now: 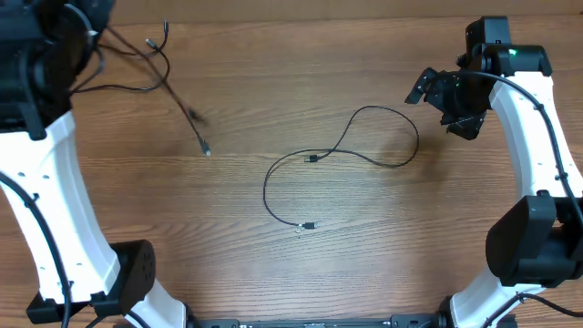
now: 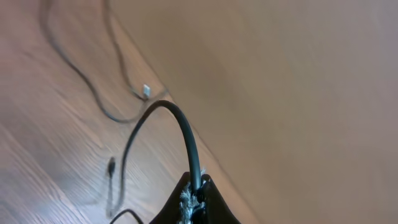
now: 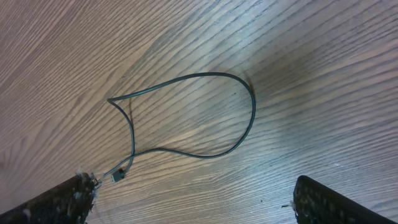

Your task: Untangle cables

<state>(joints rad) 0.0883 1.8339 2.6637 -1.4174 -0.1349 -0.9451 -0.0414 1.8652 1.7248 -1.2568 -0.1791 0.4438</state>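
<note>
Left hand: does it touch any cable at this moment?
Touching. The left wrist view shows the left hand shut on a cable, which arcs out from between its fingertips.

White arms (image 1: pixel 524 137), black joints (image 1: pixel 528 241), green light (image 1: pixel 513 52)

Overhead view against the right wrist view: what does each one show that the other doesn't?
Only overhead: the left arm, thin cables trailing from its far end, and most of the right arm. Only right wrist: the open right claw seen from within, a fingertip in each bottom corner. Both: one black cable lying in a loop on the wooden table.
</note>
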